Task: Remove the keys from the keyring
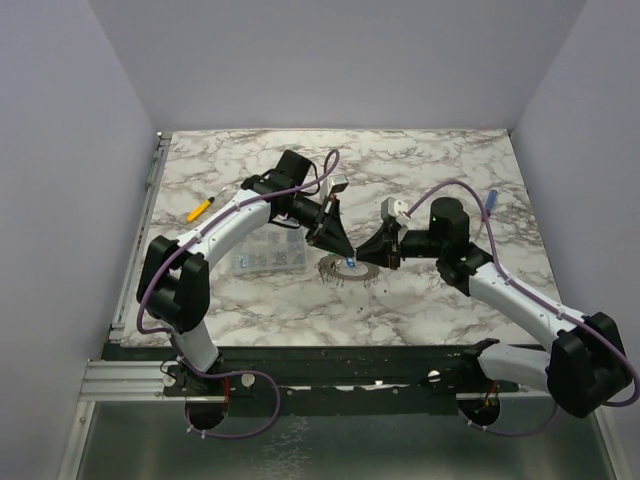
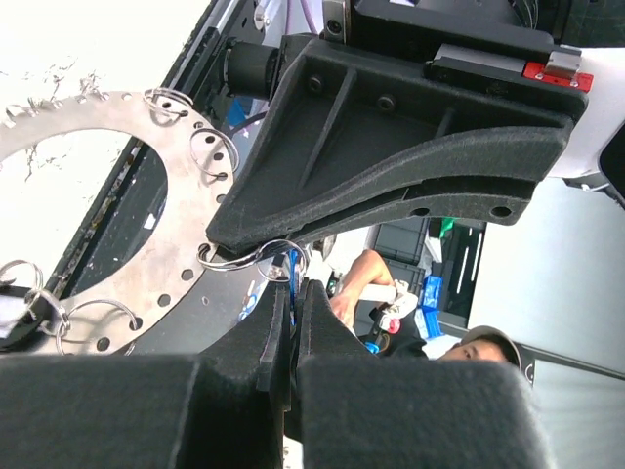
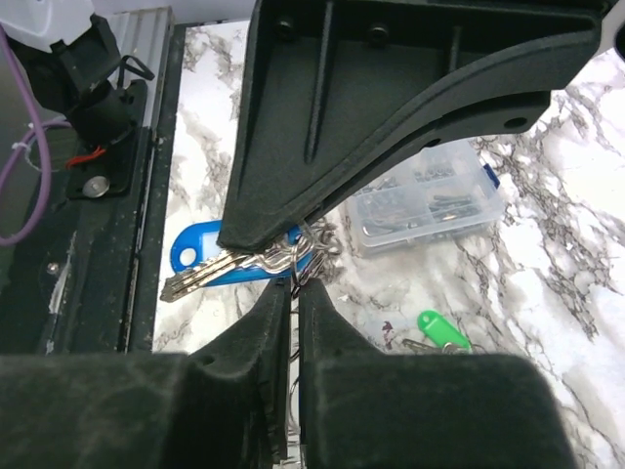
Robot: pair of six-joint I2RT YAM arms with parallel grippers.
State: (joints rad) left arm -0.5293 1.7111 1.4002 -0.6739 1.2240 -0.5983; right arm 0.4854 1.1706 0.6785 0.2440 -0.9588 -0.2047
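Left gripper (image 2: 296,293), left of centre: points nearly level toward the right gripper, just right of a clear compartment box (image 1: 268,258); clamps fully together on the blue-headed key (image 3: 200,252), silver keys (image 3: 190,281) bunched against it. Beneath and between both tips: shows the keyring (image 2: 186,230), a wide flat grey disc with a big hole, edged with punched holes and small wire rings (image 2: 210,149); lifted clear of the marble table (image 1: 420,160). Right gripper (image 3: 294,288), right of centre: meets the left tip to tip, fingers nearly touching, nipping the small wire rings by the blue head. Further right, in the right wrist view: shows one green-headed key (image 3: 439,330) lying alone on the marble, apart from the keyring.
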